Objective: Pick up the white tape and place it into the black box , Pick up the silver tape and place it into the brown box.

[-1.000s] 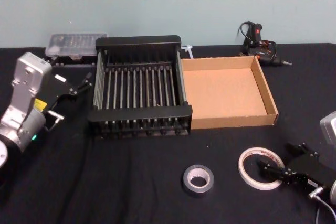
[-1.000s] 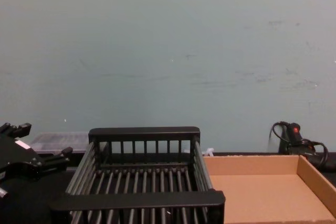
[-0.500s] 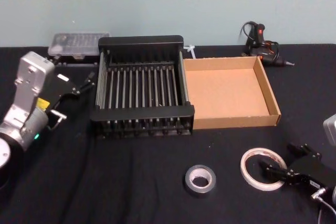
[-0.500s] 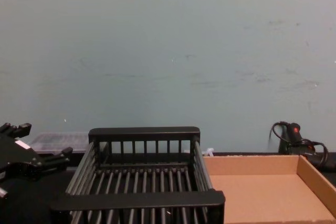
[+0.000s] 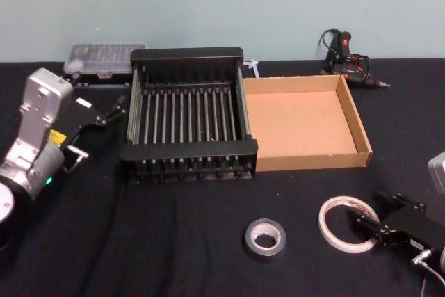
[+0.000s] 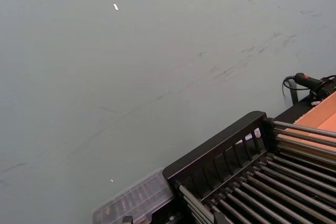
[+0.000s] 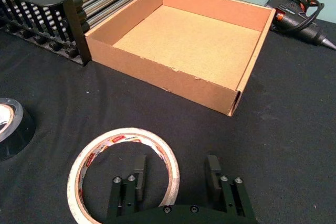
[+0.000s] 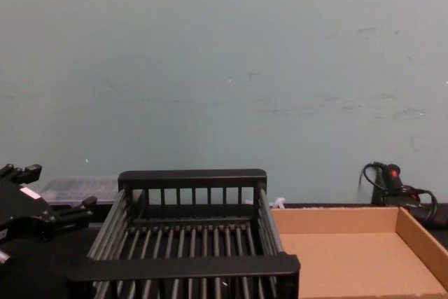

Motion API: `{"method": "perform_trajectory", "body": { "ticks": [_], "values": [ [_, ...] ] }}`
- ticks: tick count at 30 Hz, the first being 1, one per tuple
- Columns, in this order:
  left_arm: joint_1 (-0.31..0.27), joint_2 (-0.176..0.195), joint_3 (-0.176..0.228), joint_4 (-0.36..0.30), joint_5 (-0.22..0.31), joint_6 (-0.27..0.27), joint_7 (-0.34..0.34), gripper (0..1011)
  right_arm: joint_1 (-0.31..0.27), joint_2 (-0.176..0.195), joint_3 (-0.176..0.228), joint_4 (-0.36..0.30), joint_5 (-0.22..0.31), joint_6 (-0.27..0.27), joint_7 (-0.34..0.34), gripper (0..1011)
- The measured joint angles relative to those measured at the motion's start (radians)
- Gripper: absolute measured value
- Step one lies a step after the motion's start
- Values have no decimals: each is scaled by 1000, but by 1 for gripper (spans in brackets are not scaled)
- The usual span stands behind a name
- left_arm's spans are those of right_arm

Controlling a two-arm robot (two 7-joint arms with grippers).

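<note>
The white tape (image 5: 348, 223) is seen flat on the worktop (image 5: 174, 241), at 3 o'clock of the silver tape (image 5: 264, 238). The right tool (image 7: 176, 174) is spread, one finger inside the roll's hole, one outside. The left tool (image 5: 104, 113), apparently spread, is held at 9 o'clock of the black box (image 5: 186, 55).

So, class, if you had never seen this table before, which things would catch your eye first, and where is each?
The black box and the brown box sit side by side at the middle of the dark table. Nearer the robot lie the silver tape and, to its right, the white tape. The right gripper is open, one finger inside the white tape's hole and one outside; the left gripper waits left of the black box.
</note>
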Motion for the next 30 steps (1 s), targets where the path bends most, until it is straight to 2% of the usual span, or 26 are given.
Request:
{"method": "perform_trajectory", "body": {
  "ticks": [4, 7, 9, 13, 19, 22, 30],
  "values": [
    [0, 0, 0, 0, 0, 0, 0, 1001, 0, 0, 0, 0, 0, 0, 0, 618],
    [0, 0, 0, 0, 0, 0, 0, 1001, 0, 0, 0, -1, 0, 1, -1, 561],
    [0, 0, 0, 0, 0, 0, 0, 1001, 0, 0, 0, -1, 0, 1, -1, 450],
    [0, 0, 0, 0, 0, 0, 0, 1001, 0, 0, 0, -1, 0, 1, -2, 358],
    [0, 0, 0, 0, 0, 0, 0, 1001, 0, 0, 0, -1, 1, 1, -2, 133],
    [0, 0, 0, 0, 0, 0, 0, 1001, 0, 0, 0, -1, 1, 1, -2, 75],
    [0, 0, 0, 0, 0, 0, 0, 1001, 0, 0, 0, -1, 1, 1, -2, 70]
  ]
}}
